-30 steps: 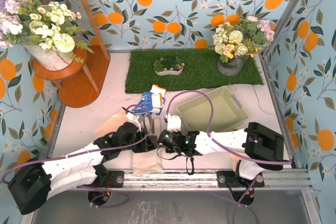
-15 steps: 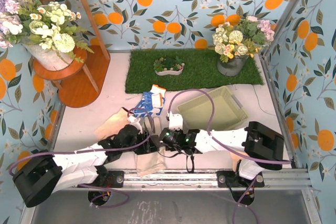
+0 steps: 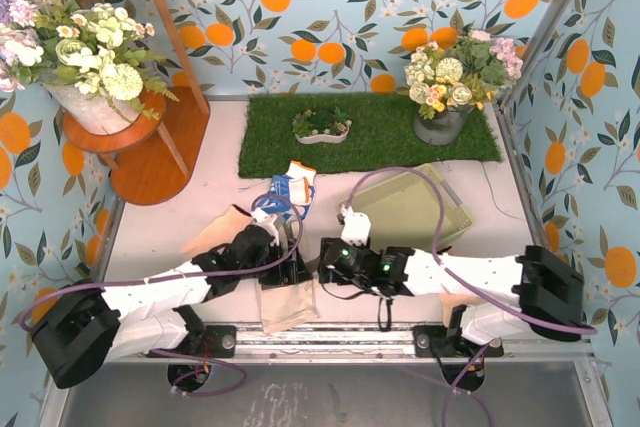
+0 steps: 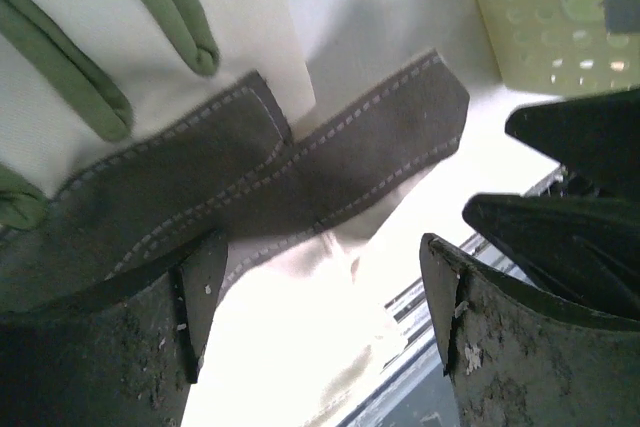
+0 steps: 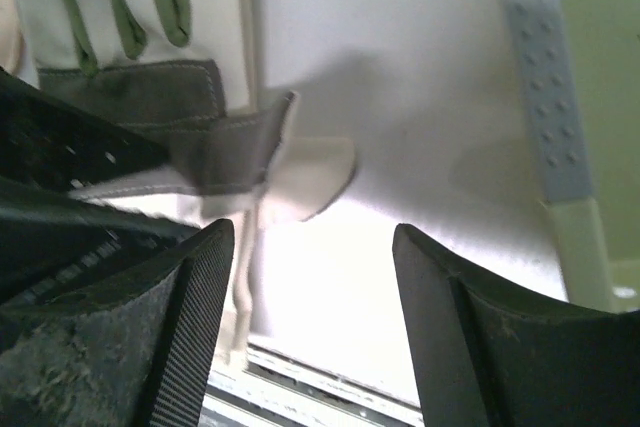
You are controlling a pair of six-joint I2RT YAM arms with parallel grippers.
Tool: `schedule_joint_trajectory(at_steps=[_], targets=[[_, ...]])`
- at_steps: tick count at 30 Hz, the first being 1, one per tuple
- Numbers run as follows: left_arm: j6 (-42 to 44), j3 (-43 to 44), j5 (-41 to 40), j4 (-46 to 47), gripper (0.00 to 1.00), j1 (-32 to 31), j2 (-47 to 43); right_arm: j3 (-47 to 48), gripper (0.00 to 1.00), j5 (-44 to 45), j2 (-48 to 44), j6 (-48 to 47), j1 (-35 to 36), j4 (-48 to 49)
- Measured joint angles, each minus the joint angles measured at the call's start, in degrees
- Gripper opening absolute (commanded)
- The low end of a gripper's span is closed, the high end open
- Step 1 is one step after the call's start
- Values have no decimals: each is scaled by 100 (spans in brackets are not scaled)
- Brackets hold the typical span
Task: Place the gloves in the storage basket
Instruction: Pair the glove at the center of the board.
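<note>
Though partly unseen, three gloves (image 3: 289,191), perhaps four; one basket (image 3: 455,217); left gripper (image 4: 320,287) and right gripper (image 5: 312,247) spread-jawed.

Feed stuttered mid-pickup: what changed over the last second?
The left end effector and right end effector opened, seemingly letting go of the work glove, which lies by the near edge. The right arm shifted rightward. The blue glove, peach glove and basket stayed put.

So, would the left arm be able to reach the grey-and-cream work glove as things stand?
Probably yes: the left fingers stand open over the work glove, with nothing lying on it. The right fingers hang close beside, so it could get crowded.
</note>
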Motion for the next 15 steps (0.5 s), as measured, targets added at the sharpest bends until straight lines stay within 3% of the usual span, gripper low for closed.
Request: schedule_joint_trajectory(at_steps=[12, 15], targets=[[529, 605, -282, -859, 86, 1049, -142, -402, 88, -149, -262, 872, 393, 98], [612, 579, -247, -883, 85, 1290, -151, -448, 88, -201, -48, 1104, 463, 326]])
